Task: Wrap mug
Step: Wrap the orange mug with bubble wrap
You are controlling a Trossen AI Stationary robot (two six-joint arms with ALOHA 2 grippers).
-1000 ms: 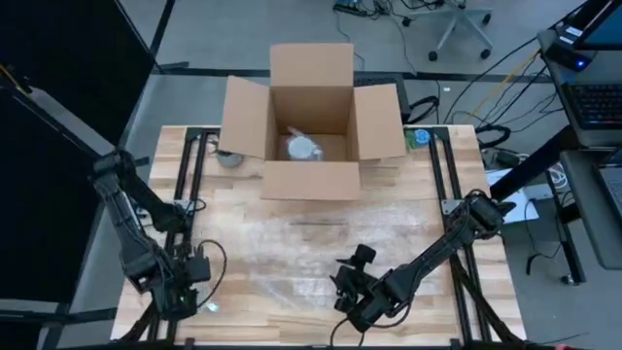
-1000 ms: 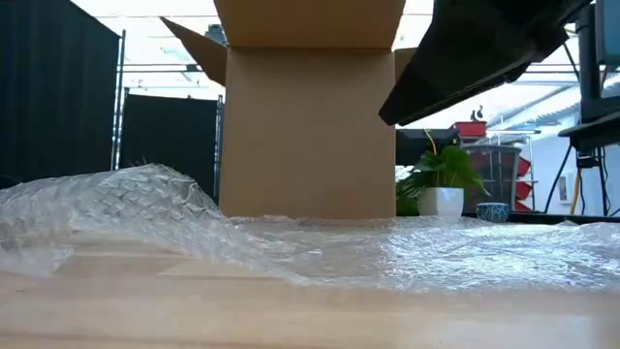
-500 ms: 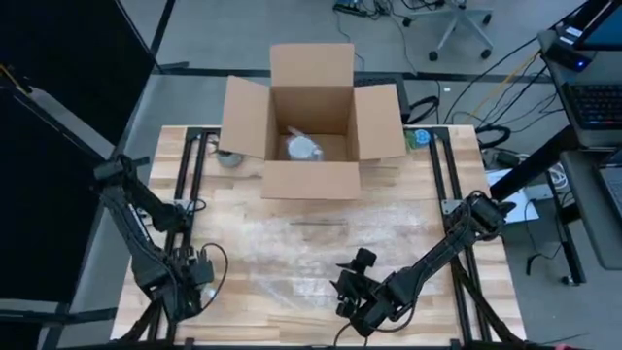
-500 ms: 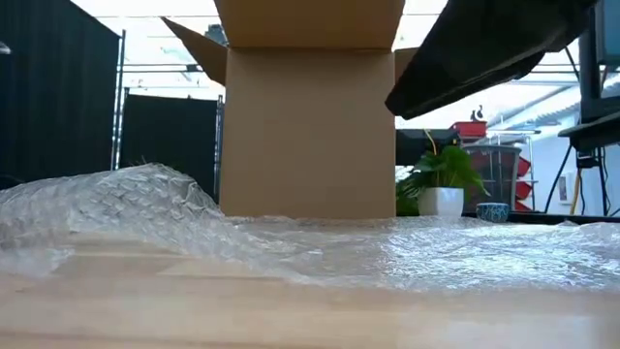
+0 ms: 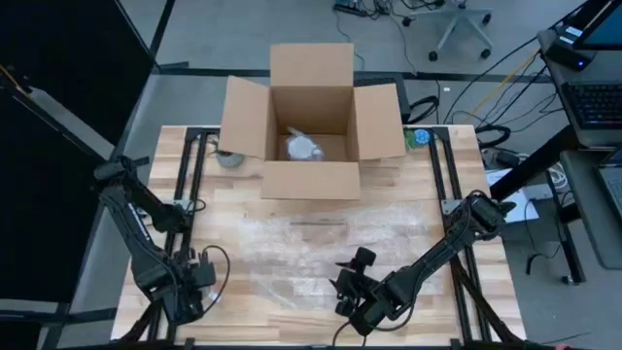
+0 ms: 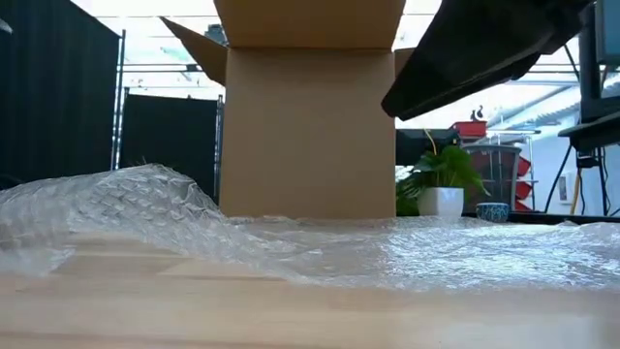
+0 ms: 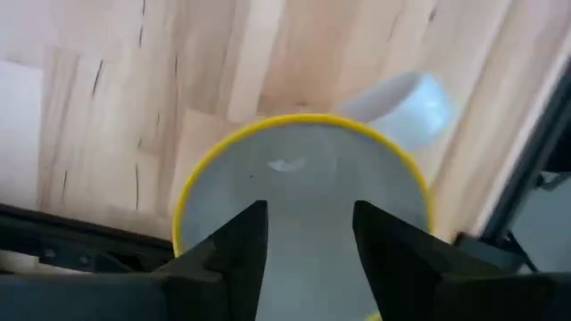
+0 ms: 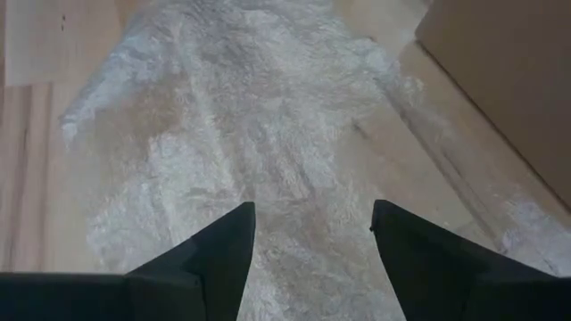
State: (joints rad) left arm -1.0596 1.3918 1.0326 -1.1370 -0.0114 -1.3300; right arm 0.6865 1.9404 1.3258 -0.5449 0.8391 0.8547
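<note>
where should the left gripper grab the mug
By the rim wall of the mug, coming straight down: it stands mouth up just below the left gripper, whose open fingers could likely straddle the yellow rim; its handle points away.

The whole table and both arms are seen from directly overhead. From table-top height, the bubble wrap and cardboard box are viewed level, close, toward the room behind. The wrap is looked down on past the right wrist's fingers; a yellow-rimmed mug is framed closely from the left wrist.
</note>
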